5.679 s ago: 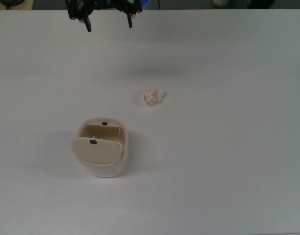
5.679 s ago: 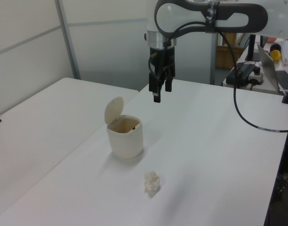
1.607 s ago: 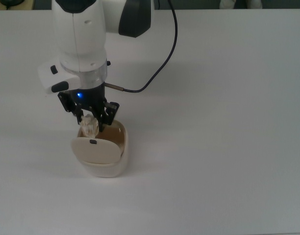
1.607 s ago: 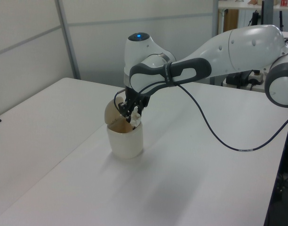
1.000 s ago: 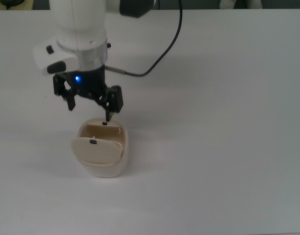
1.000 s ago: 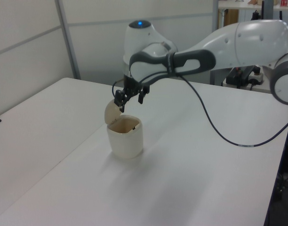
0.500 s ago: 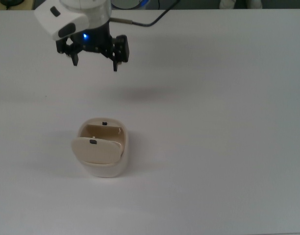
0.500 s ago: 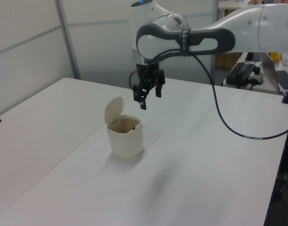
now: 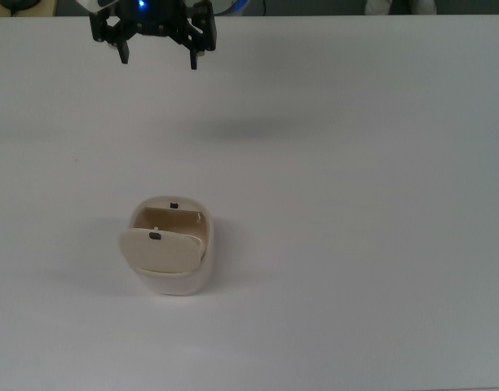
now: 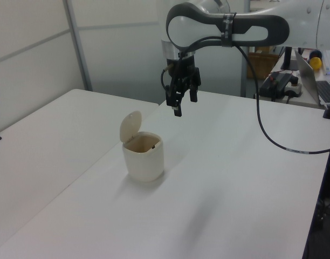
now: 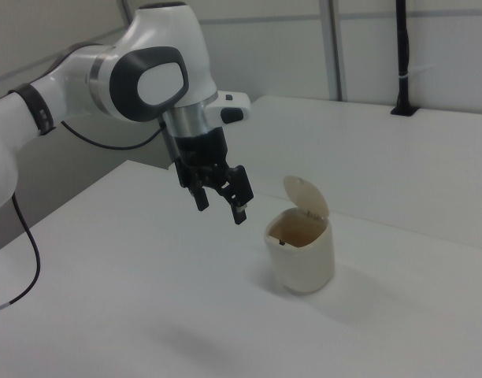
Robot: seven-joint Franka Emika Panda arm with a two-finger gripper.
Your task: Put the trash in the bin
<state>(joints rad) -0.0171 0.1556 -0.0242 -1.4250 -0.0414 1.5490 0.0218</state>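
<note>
Top view shows the bin (image 9: 172, 252), a small rounded cream-beige tub, standing on the white table (image 9: 355, 244) with its flap lid (image 9: 160, 249) swung up, a small dark mark on it, and the tan inside exposed. The gripper (image 9: 158, 50) hangs well apart from it at the top view's far edge, black fingers (image 9: 194, 55) spread wide and holding nothing. The trash cannot be seen on the table in any view, and the left view (image 10: 144, 157) and right view (image 11: 301, 249) do not show whether it lies inside the bin.
</note>
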